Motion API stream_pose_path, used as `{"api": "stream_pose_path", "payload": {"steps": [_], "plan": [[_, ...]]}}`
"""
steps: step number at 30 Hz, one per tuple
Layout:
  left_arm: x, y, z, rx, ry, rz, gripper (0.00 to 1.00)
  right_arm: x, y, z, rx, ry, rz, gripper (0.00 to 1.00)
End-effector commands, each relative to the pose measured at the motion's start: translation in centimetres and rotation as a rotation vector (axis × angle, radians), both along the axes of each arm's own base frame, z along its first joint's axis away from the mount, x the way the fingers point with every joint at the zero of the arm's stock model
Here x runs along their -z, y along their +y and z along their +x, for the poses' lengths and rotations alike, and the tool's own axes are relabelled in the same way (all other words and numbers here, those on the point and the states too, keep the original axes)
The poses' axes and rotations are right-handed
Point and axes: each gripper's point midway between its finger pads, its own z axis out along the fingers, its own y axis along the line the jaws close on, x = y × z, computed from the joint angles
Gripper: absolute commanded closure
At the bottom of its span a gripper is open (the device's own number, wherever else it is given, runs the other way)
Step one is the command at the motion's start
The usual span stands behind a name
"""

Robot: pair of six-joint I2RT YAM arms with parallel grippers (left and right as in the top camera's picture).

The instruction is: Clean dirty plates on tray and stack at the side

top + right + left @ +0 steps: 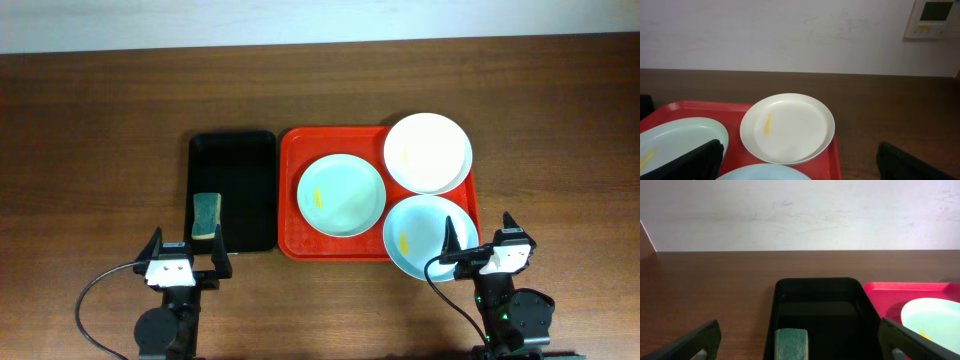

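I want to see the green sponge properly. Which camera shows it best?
The overhead view: the whole sponge shows there, lying at the near end of the black tray. The left wrist view catches only its end at the bottom edge. The right wrist view does not show it.

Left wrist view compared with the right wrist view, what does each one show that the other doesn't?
Only the left wrist: the green sponge lying in the black tray. Only the right wrist: the white plate, the rim of the pale blue plate and a wall panel. Both: the red tray, the pale green plate and the brown table.
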Motion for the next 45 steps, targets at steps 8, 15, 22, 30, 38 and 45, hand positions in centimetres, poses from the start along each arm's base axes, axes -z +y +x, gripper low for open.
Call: {"api": "stream_pose_path", "payload": {"steps": [8, 15, 22, 30, 38, 45], "plan": [[0.2, 0.0, 0.0, -0.004, 0.007, -0.001, 0.01, 0.4, 0.3, 0.0, -0.012, 0.012, 0.005, 0.02], [0.3, -1.0, 0.0, 0.057, 0.010, -0.006, 0.01, 0.4, 0.2, 0.0, -0.010, 0.012, 0.005, 0.02], [-0.3, -1.4, 0.0, 0.077, -0.012, -0.008, 0.01, 0.4, 0.4, 0.0, -0.020, 0.015, 0.036, 0.02], [-3.4, -3.4, -0.5, 0.196, -0.091, -0.011, 0.01, -1.4, 1.4, -0.2, -0.072, -0.021, 0.095, 0.02], [-13.0, -3.3, -3.1, 0.196, -0.292, 0.000, 0.01, -10.1, 1.6, -2.2, -0.098, -0.186, 0.093, 0.02], [-25.5, -2.9, -7.9, 0.188, -0.506, 0.011, 0.01, -20.3, 1.5, -5.7, -0.104, -0.326, 0.086, 0.02]]}}
